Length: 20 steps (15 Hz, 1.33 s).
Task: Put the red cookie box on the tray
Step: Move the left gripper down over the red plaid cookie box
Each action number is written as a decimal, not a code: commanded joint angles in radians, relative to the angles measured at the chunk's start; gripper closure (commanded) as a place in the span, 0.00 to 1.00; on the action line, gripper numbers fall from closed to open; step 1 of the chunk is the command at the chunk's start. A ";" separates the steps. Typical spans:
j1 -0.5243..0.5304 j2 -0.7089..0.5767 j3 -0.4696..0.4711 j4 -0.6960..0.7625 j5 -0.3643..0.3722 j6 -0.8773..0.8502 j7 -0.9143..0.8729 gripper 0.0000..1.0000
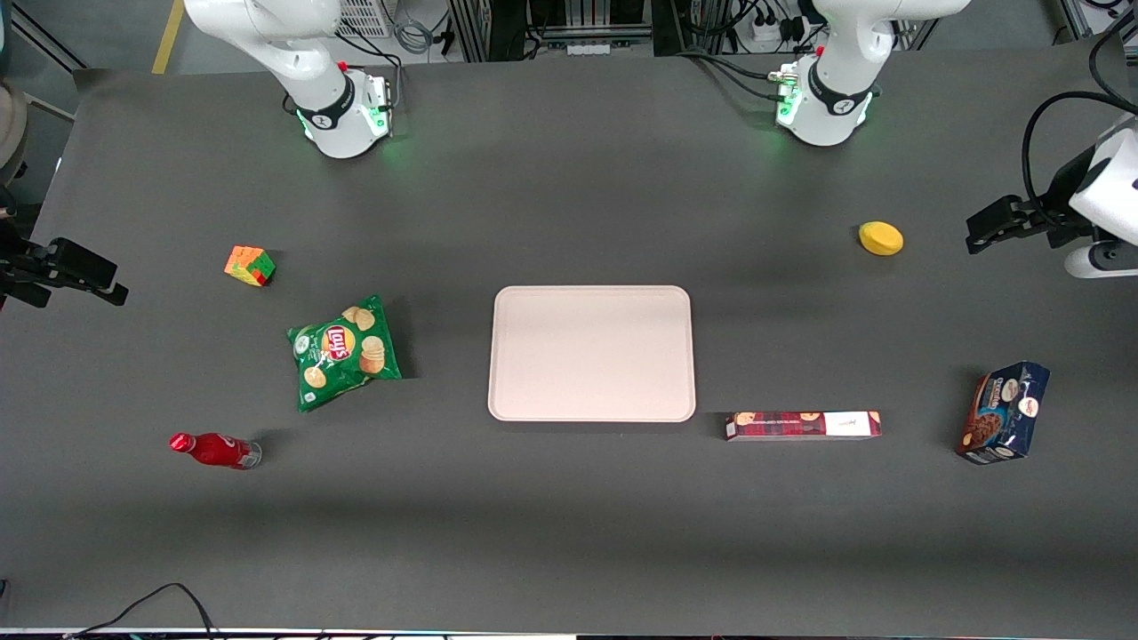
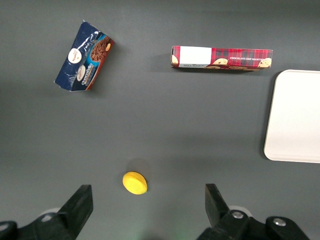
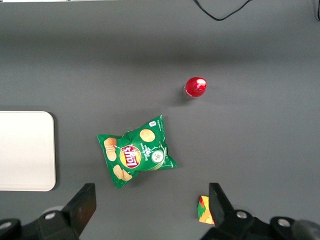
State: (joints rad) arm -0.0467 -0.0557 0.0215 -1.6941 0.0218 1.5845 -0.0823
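Gripper (image 2: 148, 202) open above yellow object (image 2: 135, 182), red cookie box (image 1: 803, 425) beside tray (image 1: 591, 353)

tray (image 2: 295, 120) cut off by frame edge (wrist view), gripper (image 2: 147, 200) fingertips only

Chips bag (image 1: 344, 352), cube (image 1: 250, 266), red bottle (image 1: 214, 451)

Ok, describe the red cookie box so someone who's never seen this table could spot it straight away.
Find the big pale tray mid-table. Just off its corner nearest the front camera, toward the working arm's end, the red cookie box lies flat. It is long, slim and tartan, unlike the stubby blue cookie package farther along. The gripper hangs open, well away.
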 commanded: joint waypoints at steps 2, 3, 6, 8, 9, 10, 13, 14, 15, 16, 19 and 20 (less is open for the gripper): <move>-0.007 -0.023 0.012 -0.004 -0.006 -0.006 0.013 0.00; -0.007 -0.023 0.012 -0.004 -0.008 -0.006 0.013 0.00; -0.007 -0.009 0.012 -0.006 -0.036 0.008 -0.042 0.00; -0.010 0.011 0.011 -0.006 -0.077 0.034 -0.175 0.00; -0.018 0.022 0.006 -0.007 -0.085 0.060 -0.262 0.00; -0.024 0.039 -0.003 -0.007 -0.086 0.081 -0.351 0.02; -0.024 0.121 -0.054 -0.007 -0.086 0.185 -0.670 0.04; -0.025 0.163 -0.060 -0.006 -0.086 0.237 -0.753 0.00; -0.027 0.206 -0.061 -0.007 -0.086 0.293 -0.817 0.00; -0.033 0.250 -0.064 -0.006 -0.083 0.346 -0.867 0.00; -0.035 0.391 -0.071 -0.006 -0.063 0.536 -1.113 0.00; -0.036 0.425 -0.071 -0.006 -0.044 0.583 -1.164 0.00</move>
State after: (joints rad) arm -0.0746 0.2654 -0.0515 -1.7212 -0.0555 2.0528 -1.0573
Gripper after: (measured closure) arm 0.000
